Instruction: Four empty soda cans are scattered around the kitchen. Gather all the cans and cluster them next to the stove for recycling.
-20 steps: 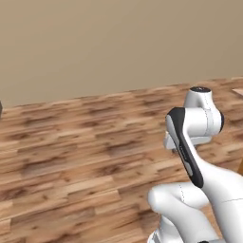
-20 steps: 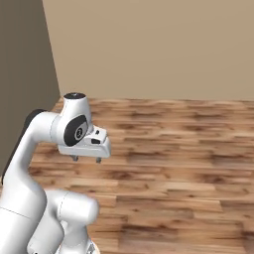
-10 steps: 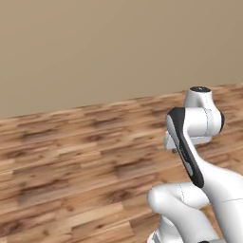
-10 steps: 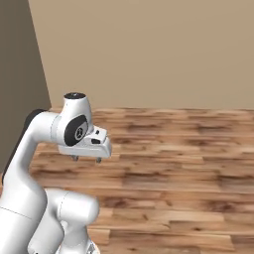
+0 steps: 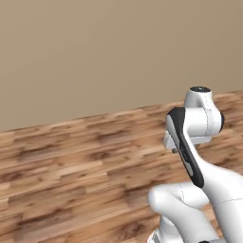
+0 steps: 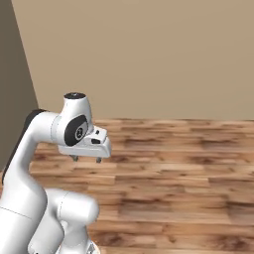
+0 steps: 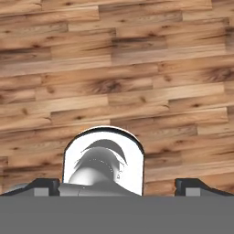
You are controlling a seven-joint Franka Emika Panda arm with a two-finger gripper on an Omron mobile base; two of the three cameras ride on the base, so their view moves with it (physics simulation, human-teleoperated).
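Note:
The soda cans and the stove are out of view. My gripper (image 6: 86, 159) hangs folded close to the arm, pointing down at the wooden floor (image 6: 178, 168), with its two short fingertips (image 6: 98, 160) wide apart and nothing between them. In the hand view the gripper (image 7: 118, 186) is open, its dark fingertips (image 7: 194, 186) standing at the far left and right of the bottom, and my own white base and floor planks (image 7: 119, 68) lie under it.
A plain beige wall (image 5: 95, 52) meets the wood floor (image 5: 71, 161) across the left base view. In the right base view a darker wall face (image 6: 10, 99) forms a corner at the far left. Open floor stretches ahead and to the right.
The wall and floor have slid down in both base views: the base has moved and the wall corner has drifted left. The arm has kept its folded pose and the gripper has stayed open.

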